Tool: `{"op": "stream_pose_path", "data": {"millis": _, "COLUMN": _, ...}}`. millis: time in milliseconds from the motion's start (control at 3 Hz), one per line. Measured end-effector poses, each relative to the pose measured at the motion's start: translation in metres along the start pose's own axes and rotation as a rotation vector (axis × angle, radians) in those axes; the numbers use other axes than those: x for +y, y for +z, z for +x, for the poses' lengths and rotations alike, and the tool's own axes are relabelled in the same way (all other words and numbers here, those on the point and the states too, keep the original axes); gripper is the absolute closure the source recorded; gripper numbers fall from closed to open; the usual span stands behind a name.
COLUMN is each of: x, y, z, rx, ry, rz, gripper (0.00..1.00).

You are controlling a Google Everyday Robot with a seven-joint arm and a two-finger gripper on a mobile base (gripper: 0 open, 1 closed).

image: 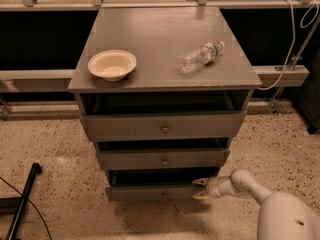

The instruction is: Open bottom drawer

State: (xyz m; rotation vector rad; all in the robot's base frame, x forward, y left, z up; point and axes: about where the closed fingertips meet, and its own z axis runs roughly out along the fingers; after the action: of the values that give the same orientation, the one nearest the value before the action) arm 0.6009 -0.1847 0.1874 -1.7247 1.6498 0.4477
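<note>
The grey drawer unit [165,66] has three stacked drawers. The bottom drawer [150,192] is the slimmest, with a small brassy knob [164,194]. It stands out a little, with a dark gap above its front. My gripper [196,189] reaches in from the lower right on its white arm [235,184] and sits at the right end of that front. One fingertip [196,182] lies at the front's top edge and the other at its bottom edge, straddling it.
A cream bowl [112,64] and a lying plastic bottle [200,57] rest on the unit's top. The top drawer [162,126] and middle drawer [162,159] stand slightly out. A black pole [22,201] lies on the speckled floor at the left.
</note>
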Motion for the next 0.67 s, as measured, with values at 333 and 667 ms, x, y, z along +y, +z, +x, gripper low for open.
{"op": "stream_pose_path", "data": {"millis": 333, "x": 0.0291, "y": -0.0061, "z": -0.0068, "rx": -0.06, "ry": 0.031, "rz": -0.063, "gripper": 0.23}}
{"op": "stream_pose_path", "data": {"millis": 667, "x": 0.0316, "y": -0.0054, "z": -0.0087, "rx": -0.067, "ry": 0.031, "rz": -0.072, "gripper": 0.01}}
